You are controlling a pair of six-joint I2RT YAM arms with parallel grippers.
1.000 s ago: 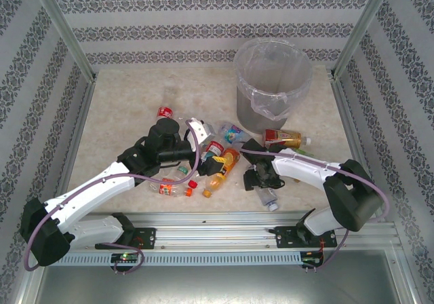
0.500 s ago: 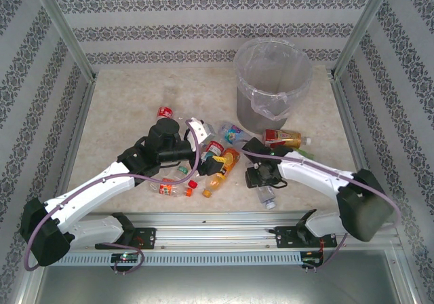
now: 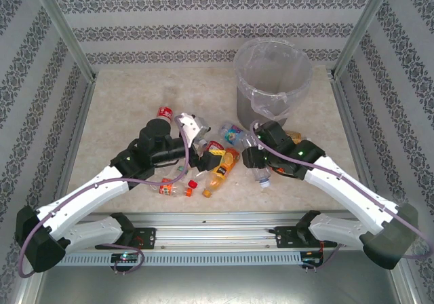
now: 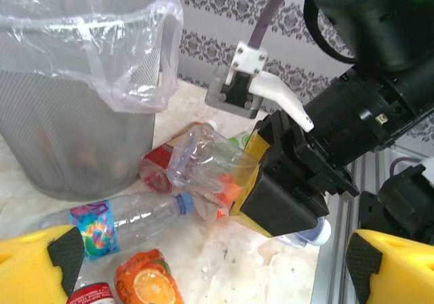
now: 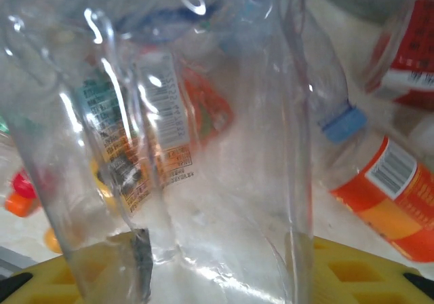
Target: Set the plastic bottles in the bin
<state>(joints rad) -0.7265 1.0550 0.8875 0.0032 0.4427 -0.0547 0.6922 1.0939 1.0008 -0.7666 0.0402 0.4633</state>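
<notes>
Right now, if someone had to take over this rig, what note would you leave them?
Left gripper: open, empty, hovering over the bottle pile.
Right gripper: shut on a crushed clear bottle, held above the pile, short of the bin.
The other plastic bottles lie on the table between the arms and the bin. A blue-capped bottle lies near the bin's foot.
Done: cannot tell whether any bottle is in the bin.
Left: drop the held bottle in, then clear the rest.

a pale marbled tabletop, walled by striped patterned wallpaper, with aluminium posts at the corners.
</notes>
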